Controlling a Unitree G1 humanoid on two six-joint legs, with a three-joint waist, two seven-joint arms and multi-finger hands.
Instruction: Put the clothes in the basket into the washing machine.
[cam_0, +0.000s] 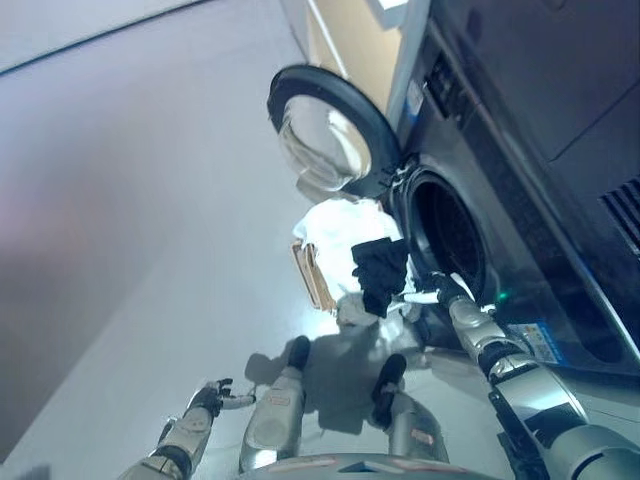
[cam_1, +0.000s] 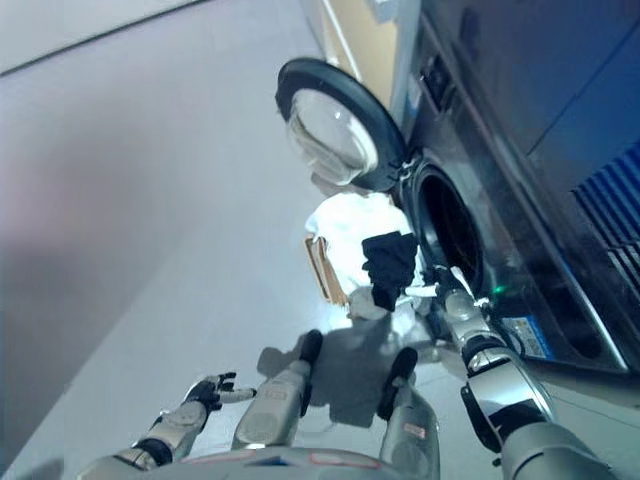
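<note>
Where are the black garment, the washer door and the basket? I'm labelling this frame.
black garment (cam_0: 380, 272), left eye view, middle of the cloth.
washer door (cam_0: 325, 145), left eye view, its glass.
basket (cam_0: 318, 277), left eye view, its side wall.

A black garment hangs crumpled above the white-filled basket, beside the washing machine with its round door open.

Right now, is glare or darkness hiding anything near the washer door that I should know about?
In both views the white clothes in the basket are blown out by bright light, folds unreadable; in the left eye view the drum opening is black, its inside hidden; in the right eye view the round door shows pale reflections in its glass; the dark garment in the right hand shows only as a silhouette.
</note>
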